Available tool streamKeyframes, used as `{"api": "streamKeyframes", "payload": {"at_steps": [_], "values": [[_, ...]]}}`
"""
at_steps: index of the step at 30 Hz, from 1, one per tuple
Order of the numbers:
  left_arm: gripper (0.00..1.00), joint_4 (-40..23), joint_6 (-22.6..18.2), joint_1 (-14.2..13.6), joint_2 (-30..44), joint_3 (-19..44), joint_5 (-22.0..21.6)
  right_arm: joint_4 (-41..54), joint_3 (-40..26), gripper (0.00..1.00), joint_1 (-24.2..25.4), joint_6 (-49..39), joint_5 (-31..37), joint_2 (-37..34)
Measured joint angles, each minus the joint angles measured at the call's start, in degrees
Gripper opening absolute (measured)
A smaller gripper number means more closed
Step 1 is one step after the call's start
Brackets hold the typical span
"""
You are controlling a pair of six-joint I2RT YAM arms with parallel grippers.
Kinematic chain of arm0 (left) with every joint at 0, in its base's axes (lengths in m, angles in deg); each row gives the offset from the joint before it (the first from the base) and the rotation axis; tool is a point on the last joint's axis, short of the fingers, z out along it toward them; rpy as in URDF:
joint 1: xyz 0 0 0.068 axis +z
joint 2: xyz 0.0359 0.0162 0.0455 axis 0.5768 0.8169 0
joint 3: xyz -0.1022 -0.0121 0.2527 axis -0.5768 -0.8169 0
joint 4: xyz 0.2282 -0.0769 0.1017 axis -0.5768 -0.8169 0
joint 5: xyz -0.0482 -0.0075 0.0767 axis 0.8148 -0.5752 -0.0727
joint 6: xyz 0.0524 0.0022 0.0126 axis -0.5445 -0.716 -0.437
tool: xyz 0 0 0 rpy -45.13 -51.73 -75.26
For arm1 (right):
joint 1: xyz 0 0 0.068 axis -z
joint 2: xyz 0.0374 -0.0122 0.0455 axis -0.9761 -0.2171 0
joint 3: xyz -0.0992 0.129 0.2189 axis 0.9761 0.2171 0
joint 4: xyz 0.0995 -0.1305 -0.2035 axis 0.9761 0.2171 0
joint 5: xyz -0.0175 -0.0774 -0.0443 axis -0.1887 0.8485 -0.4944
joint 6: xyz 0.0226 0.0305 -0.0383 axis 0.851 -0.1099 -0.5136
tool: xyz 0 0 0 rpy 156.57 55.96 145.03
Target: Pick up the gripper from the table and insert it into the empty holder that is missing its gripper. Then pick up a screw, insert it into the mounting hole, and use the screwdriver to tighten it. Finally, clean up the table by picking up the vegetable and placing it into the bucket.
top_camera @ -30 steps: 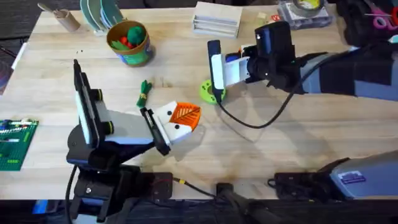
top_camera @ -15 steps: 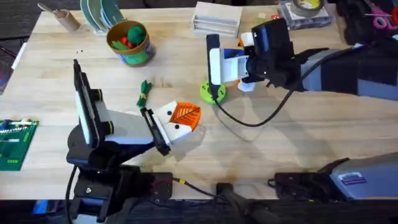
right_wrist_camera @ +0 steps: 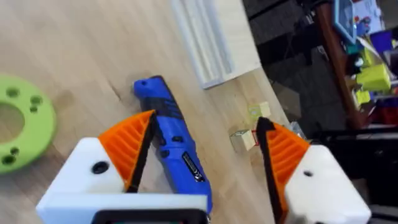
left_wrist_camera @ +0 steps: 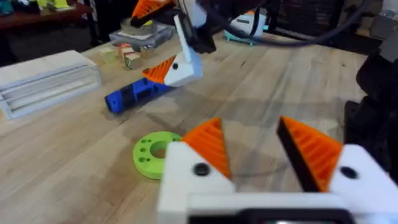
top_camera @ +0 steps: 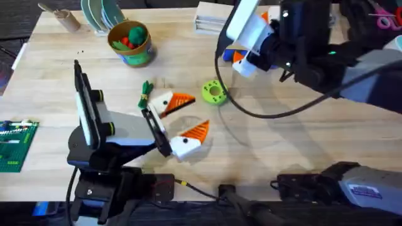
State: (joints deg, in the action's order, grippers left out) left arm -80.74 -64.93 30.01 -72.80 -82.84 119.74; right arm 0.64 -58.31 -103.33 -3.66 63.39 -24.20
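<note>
My left gripper (top_camera: 196, 113) stands open above the table's middle. Each of its white finger blocks (left_wrist_camera: 186, 180) carries an orange ribbed pad (left_wrist_camera: 208, 144), so I cannot tell which block is the holder or which pad is the task's gripper. Raised toward the back right, my right gripper (top_camera: 251, 36) is open with nothing in it. Under it the blue screwdriver (right_wrist_camera: 171, 149) lies flat on the wood, also visible in the left wrist view (left_wrist_camera: 137, 94). The dark-green vegetable (top_camera: 146, 93) lies left of the left gripper. At the back left stands the bucket (top_camera: 132, 56). No screw can be made out.
A lime-green disc with holes (top_camera: 213, 92) lies between the grippers. At the back are a tan paper cup (top_camera: 66, 20), stacked plates (top_camera: 100, 12) and a white stack (top_camera: 220, 17). A black cable (top_camera: 251, 119) loops over the right side. A green baseplate (top_camera: 14, 144) lies at the left edge.
My left gripper's jaws, closed together before, have opened wide. The right gripper has lifted from beside the green disc and swung up toward the back right.
</note>
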Motion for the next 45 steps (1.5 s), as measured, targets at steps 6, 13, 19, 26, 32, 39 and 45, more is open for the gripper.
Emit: {"api": "streamKeyframes", "payload": {"at_steps": [6,13,19,26,32,39,45], "values": [[0.269,0.01,0.17,0.0,0.0,0.0,-0.04,0.04,0.0,0.985,0.0,14.33,-0.65,4.65],[0.561,0.02,-0.03,0.0,0.0,0.0,-0.06,-0.26,0.0,0.985,0.0,30.32,-11.18,6.37],[0.992,0.02,0.17,0.0,0.0,0.0,-0.06,-0.31,0.0,0.985,-0.15,40.2,-18.27,6.14],[0.993,0.5,-0.46,0.0,0.0,0.0,-1.99,2.06,0.02,0.985,-0.22,46.92,-20.63,4.73],[0.993,-7.73,5.62,0.0,0.0,4.39,-11.76,2.4,0.02,0.985,-0.22,48.19,-21.07,4.73],[0.993,-28.29,6.8,0.0,2.5,21.06,-30.51,2.4,0.02,0.985,-0.22,48.19,-21.07,4.73],[0.993,-32.2,6.74,0.0,13.25,30.17,-39.15,2.4,0.02,0.985,-0.22,48.19,-21.07,4.73]]}}
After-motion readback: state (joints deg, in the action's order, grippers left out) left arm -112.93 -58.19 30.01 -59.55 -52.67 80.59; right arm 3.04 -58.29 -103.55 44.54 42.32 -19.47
